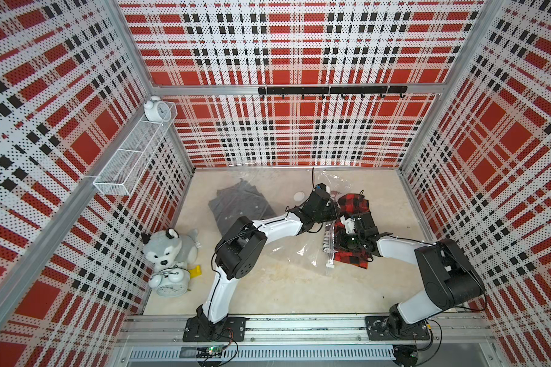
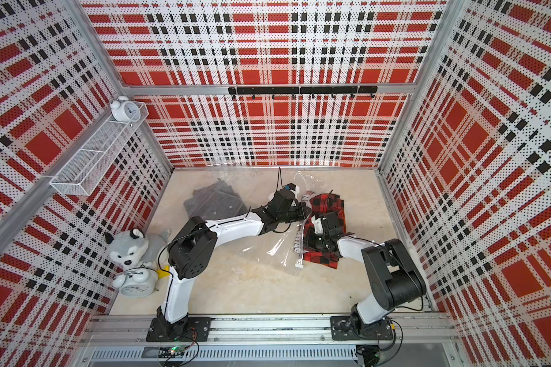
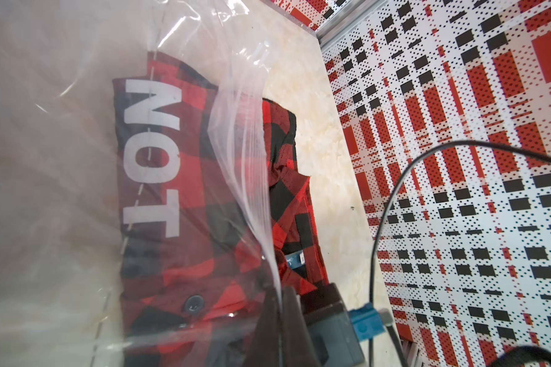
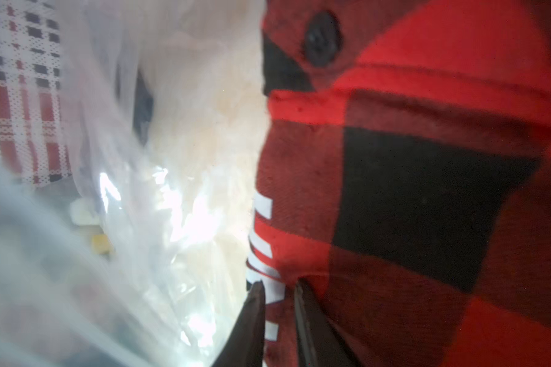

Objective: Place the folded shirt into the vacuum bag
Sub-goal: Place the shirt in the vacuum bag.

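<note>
Left gripper (image 3: 280,294) tight on vacuum bag (image 3: 61,159); right gripper (image 4: 279,286) (jaws near-closed) on folded shirt (image 4: 427,190)

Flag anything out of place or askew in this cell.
The red plaid shirt is only partly covered by the crumpled vacuum bag, one side left bare. In the near left corner an alarm clock seems tipped face-up against the husky plush. Nothing looks spilled or broken.
</note>
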Robot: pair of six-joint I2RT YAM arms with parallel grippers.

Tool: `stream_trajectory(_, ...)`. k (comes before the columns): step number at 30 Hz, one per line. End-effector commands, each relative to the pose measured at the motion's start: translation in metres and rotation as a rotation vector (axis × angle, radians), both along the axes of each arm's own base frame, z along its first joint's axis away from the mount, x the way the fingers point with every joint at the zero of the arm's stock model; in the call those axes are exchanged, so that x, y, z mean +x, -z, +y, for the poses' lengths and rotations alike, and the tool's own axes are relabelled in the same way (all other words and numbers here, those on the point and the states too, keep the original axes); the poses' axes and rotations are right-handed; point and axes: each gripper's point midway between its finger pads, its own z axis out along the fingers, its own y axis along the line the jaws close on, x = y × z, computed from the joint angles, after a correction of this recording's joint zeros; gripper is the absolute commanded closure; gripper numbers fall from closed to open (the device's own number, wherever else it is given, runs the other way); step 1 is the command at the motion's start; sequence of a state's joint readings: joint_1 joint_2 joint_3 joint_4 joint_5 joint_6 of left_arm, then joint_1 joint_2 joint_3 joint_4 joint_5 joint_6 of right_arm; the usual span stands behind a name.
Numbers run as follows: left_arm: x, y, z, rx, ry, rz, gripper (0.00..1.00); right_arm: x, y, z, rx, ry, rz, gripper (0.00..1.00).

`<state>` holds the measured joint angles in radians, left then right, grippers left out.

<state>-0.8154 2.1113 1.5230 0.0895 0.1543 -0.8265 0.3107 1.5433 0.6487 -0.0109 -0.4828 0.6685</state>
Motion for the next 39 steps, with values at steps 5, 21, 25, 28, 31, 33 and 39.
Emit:
stream_trajectory(5, -0.002, -0.038, -0.012, -0.074, 0.021, -0.052, 1.0, 0.007, -0.041, -0.044, -0.128, 0.117, -0.099, 0.52)
stream_trajectory(21, -0.017, -0.016, -0.036, -0.065, 0.065, -0.016, 1.0, -0.03, -0.014, -0.149, -0.21, 0.425, -0.017, 0.05)
stream_trajectory(25, -0.014, -0.011, -0.038, -0.064, 0.06, -0.015, 1.0, -0.037, 0.004, -0.131, -0.129, 0.363, 0.029, 0.06)
stream_trajectory(28, -0.012, -0.007, -0.039, -0.063, 0.058, -0.009, 1.0, -0.041, 0.012, -0.119, -0.068, 0.311, 0.054, 0.13)
stream_trajectory(31, -0.01, -0.009, -0.039, -0.064, 0.054, -0.013, 1.0, -0.04, 0.012, -0.108, -0.013, 0.275, 0.043, 0.31)
stream_trajectory(33, -0.009, -0.01, -0.037, -0.063, 0.05, -0.016, 1.0, -0.038, 0.009, -0.104, 0.017, 0.258, 0.03, 0.45)
stream_trajectory(39, -0.008, -0.006, -0.034, -0.057, 0.044, -0.013, 1.0, -0.027, -0.014, -0.095, 0.076, 0.217, -0.041, 0.72)
